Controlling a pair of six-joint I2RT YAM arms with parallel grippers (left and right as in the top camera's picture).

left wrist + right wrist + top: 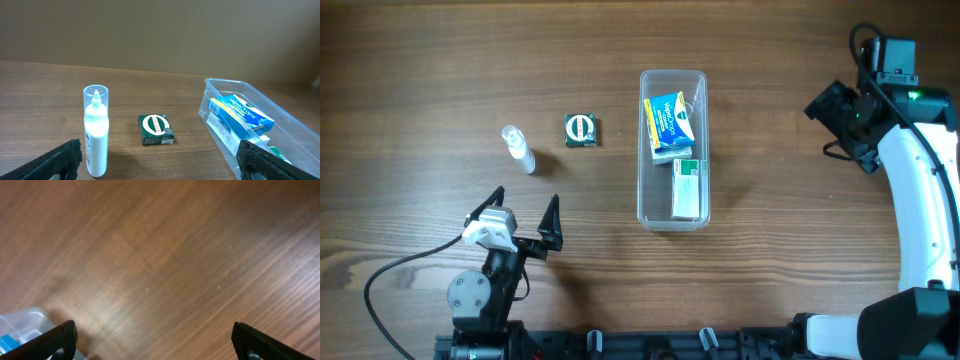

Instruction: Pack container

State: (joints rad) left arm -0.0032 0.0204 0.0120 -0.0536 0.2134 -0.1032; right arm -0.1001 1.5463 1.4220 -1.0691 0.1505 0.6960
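The container (642,150), a long clear tub, stands mid-table and holds a blue and yellow box (669,120) and a white and green box (688,188). It also shows in the left wrist view (212,107), and its corner shows in the right wrist view (25,322). A small green box (582,130) (156,129) and an upright white bottle with a clear cap (518,150) (96,135) stand on the table to its left. My left gripper (525,210) (160,165) is open and empty, in front of the bottle and green box. My right gripper (840,130) (155,342) is open and empty, to the right of the container.
The wooden table (420,80) carries nothing else. A black cable (400,270) runs from the left arm along the front left. The right arm's white body (925,200) stands along the right edge.
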